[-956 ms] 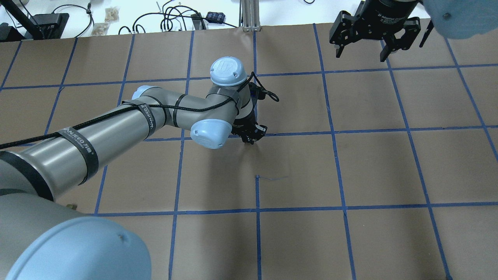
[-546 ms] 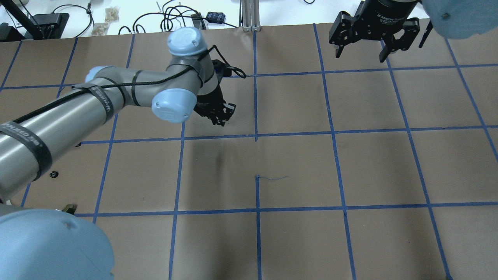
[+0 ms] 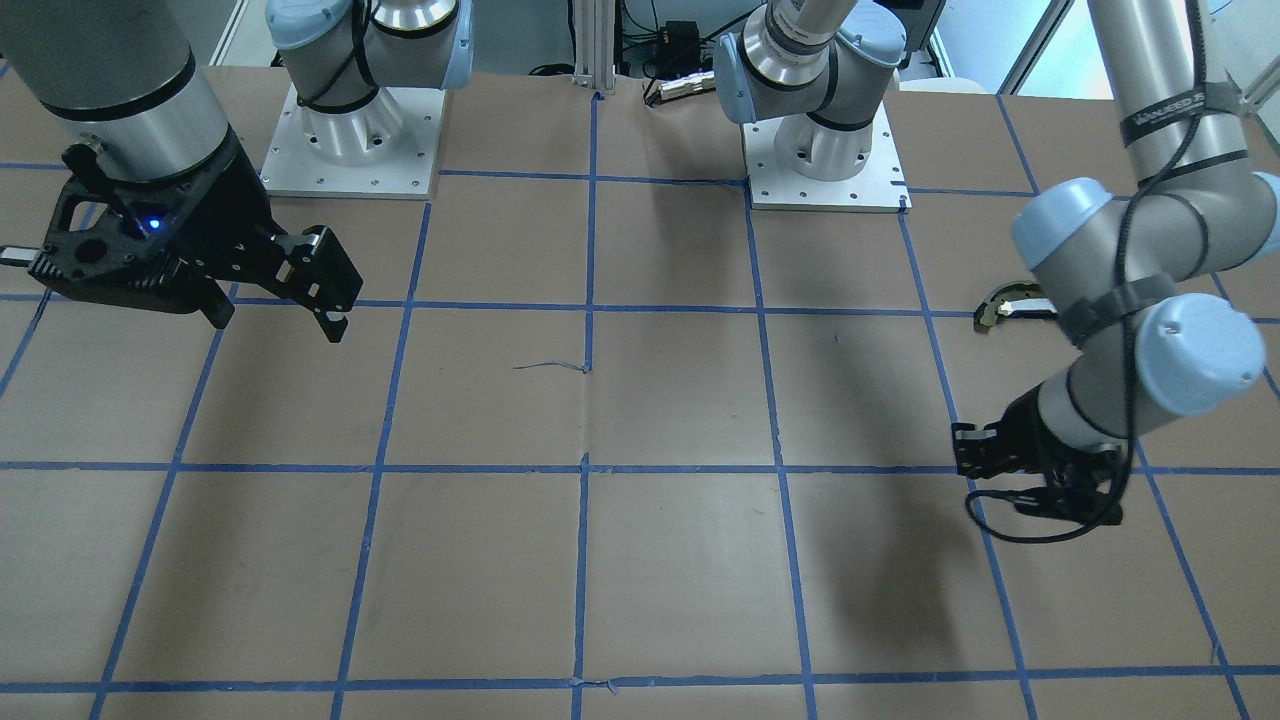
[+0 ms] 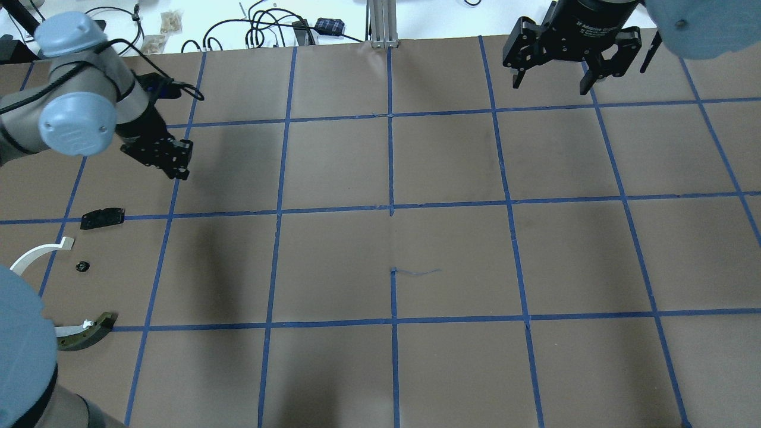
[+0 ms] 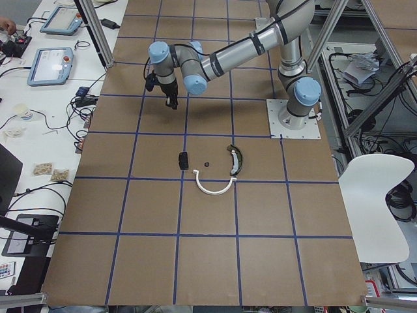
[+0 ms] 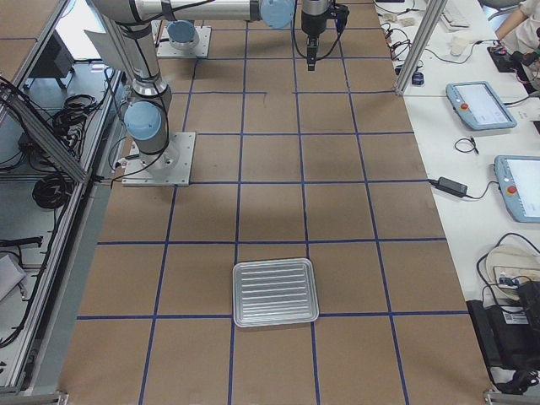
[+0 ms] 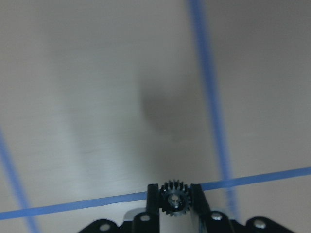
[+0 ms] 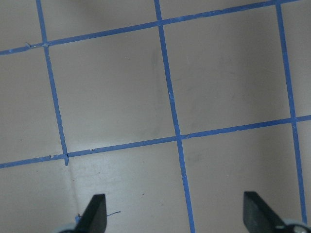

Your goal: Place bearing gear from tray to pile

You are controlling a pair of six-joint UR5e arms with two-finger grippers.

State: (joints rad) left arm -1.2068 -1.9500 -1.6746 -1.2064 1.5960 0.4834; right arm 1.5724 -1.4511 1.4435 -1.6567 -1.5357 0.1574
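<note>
The left gripper [image 4: 178,166] pinches the small black toothed gear [image 7: 175,201] between its fingers [image 7: 153,196], so it cannot fall on the way to the pile of loose parts [image 4: 103,217] nearby. The right gripper [image 4: 551,85] hangs wide open, holding nothing. The brown paper table [image 4: 452,255] has blue tape squares [image 4: 391,160]; cables [image 4: 261,30] lie beyond.

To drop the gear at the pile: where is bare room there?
Bare paper lies between the small black part and the dark curved piece, and in the overhead view right of the black plate. Crowded between the white arc and that part.
</note>
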